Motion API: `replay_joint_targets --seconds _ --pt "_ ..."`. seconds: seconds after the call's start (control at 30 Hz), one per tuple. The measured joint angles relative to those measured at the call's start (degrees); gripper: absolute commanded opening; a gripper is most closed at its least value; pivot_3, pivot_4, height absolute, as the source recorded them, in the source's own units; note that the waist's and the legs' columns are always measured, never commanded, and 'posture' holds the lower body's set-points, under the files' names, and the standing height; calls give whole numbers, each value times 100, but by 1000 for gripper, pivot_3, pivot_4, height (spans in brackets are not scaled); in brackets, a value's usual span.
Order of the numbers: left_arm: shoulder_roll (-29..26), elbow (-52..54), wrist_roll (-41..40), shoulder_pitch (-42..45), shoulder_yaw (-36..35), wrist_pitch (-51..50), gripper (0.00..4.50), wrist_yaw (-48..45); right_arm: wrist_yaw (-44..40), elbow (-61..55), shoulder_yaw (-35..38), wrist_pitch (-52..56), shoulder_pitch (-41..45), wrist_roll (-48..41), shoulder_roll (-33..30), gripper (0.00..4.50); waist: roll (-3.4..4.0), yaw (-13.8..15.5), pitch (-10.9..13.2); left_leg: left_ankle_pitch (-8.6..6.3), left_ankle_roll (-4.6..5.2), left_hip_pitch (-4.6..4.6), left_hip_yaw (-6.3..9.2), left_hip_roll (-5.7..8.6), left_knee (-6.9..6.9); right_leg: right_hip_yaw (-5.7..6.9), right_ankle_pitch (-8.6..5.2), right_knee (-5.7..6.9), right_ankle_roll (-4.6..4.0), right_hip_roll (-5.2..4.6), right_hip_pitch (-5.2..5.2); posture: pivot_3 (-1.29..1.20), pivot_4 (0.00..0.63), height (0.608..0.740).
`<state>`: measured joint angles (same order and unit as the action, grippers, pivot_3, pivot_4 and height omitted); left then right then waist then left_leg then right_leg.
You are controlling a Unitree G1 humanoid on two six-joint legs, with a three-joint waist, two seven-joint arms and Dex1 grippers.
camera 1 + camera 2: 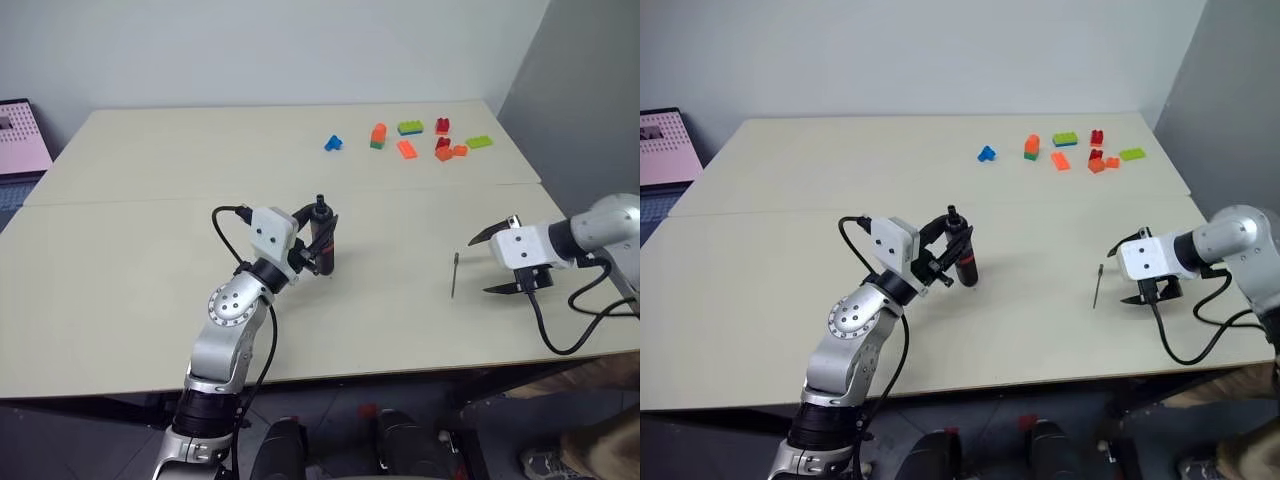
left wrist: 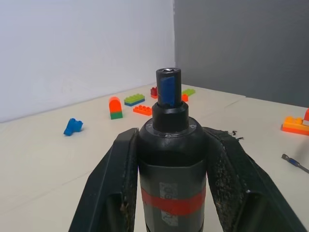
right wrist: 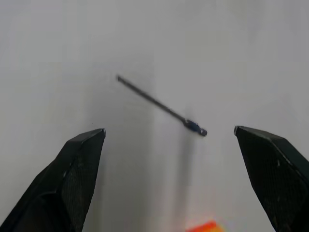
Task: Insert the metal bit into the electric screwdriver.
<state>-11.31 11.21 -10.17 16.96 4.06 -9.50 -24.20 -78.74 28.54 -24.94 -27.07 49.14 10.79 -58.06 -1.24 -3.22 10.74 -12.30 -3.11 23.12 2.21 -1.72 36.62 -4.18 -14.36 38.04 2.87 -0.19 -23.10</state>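
Clamping the electric screwdriver (image 2: pixel 171 159), left jaws; right jaws gape wide above the metal bit (image 3: pixel 159 104)

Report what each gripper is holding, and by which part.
The left gripper clamps the electric screwdriver around its body above the red band. The right gripper is open, holding nothing; the metal bit lies on the table.

A bare test room, probably a robotics lab: two plain beige tables (image 1: pixel 150 250) pushed together against blank pale walls (image 1: pixel 250 50), a scatter of coloured toy bricks (image 1: pixel 408 128) at the far edge, and cables (image 1: pixel 560 335) trailing off the tabletop.
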Motion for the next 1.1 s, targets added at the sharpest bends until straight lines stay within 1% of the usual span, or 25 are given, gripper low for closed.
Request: replay_joint_targets --seconds 0.07,0.17,0.23,0.27,0.37,0.43,0.57,0.63,0.67,0.77,0.8,0.83,0.87,0.9,0.93,0.97,1.0,1.1 --pt "9 15 28 -23 9 4 1639 43 49 910 -469 -1036 694 679 315 4500 0 -23 1 0 0 -13 -9 0 -12 -9 1 1 0 -1 4 0 150 740" --pt "29 40 39 -46 25 12 1639 109 238 1750 -883 -1932 1250 1349 646 4500 1 -9 1 2 0 -18 -9 0 -25 -11 0 1 -2 -2 7 0 150 740" --pt "35 60 43 -66 30 16 1638 121 416 2145 -1083 -2275 1491 1676 852 4500 0 -2 1 2 0 -19 -9 1 -31 -11 1 0 -2 -3 7 0 150 740" --pt "41 82 61 -80 39 14 1638 177 655 2590 -1336 -2581 1766 2086 1141 4500 1 -9 0 2 0 -21 -12 1 -34 -15 1 1 -2 -3 6 0 150 740" --pt "51 147 95 -120 64 5 1638 233 964 2949 -1579 -2859 1955 2495 1429 4500 1 -1 0 2 0 -22 -11 1 -41 -15 5 2 -4 -4 4 0 150 740" --pt "54 191 101 -157 68 3 1638 249 1214 3225 -1732 -3013 2070 2784 1593 4500 1 1 0 2 0 -22 -11 1 -44 -14 17 2 -26 -4 4 0 150 740" --pt "52 224 112 -187 62 -15 1638 321 1647 3542 -2012 -3102 2330 3269 1820 4500 2 -9 0 3 0 -26 -11 1 -45 -14 17 4 -27 -4 3 0 150 740" --pt "52 234 116 -197 63 -19 1638 346 1777 3617 -2095 -3105 2411 3420 1887 4140 2 -13 0 3 0 -26 -10 1 -46 -14 17 6 -27 -3 3 0 150 740" --pt "52 248 117 -216 63 -19 1638 357 1848 3708 -2149 -3099 2467 3534 1965 4106 3 -13 0 4 1 -28 -10 1 -46 -13 16 7 -26 -3 3 0 150 740" --pt "51 248 132 -218 61 -24 1638 386 1929 3869 -2250 -3074 2567 3768 2115 3275 2 -23 0 6 2 -32 -10 -1 -46 -13 17 7 -26 -2 4 0 150 740" --pt "51 248 133 -220 61 -27 1638 394 1949 3914 -2257 -3063 2578 3796 2135 3120 2 -23 0 6 2 -34 -10 -1 -46 -13 17 7 -25 -2 5 0 150 740" --pt "51 248 136 -232 59 -23 1638 414 1998 3943 -2259 -3048 2583 3843 2152 2736 2 -25 -1 7 3 -36 -10 -2 -46 -13 16 7 -25 -1 7 0 150 740" --pt "51 248 138 -241 57 -22 1638 438 2018 3973 -2259 -3034 2586 3878 2176 2514 1 -36 -1 7 4 -43 -10 -2 -46 -13 15 6 -25 -1 14 0 150 740" --pt "51 248 141 -253 56 -23 1638 458 2024 3993 -2260 -3014 2586 3908 2199 2237 0 -51 -1 7 4 -55 -10 -3 -46 -13 11 5 -27 -1 27 0 150 740" --pt "50 248 144 -263 55 -22 1638 466 2030 4005 -2261 -3002 2586 3928 2218 2061 0 -61 -1 7 4 -64 -10 -3 -48 -13 7 3 -31 -1 37 0 150 740" --pt "41 247 160 -274 53 -22 1638 478 2068 4039 -2264 -2986 2586 3980 2270 1729 0 -93 -1 7 4 -97 -11 -3 -53 -13 -6 -2 -49 -1 68 0 150 740" --pt "34 245 164 -276 51 -25 1637 479 2097 4041 -2264 -2985 2586 3982 2287 1505 -1 -112 0 6 4 -115 -11 -3 -56 -14 -8 -4 -51 -1 83 0 150 740" --pt "28 245 198 -277 49 -20 1637 481 2156 4038 -2262 -2990 2586 3983 2346 674 -1 -161 -1 6 4 -124 -10 -3 -59 -14 -9 -2 -52 -1 90 0 150 740"
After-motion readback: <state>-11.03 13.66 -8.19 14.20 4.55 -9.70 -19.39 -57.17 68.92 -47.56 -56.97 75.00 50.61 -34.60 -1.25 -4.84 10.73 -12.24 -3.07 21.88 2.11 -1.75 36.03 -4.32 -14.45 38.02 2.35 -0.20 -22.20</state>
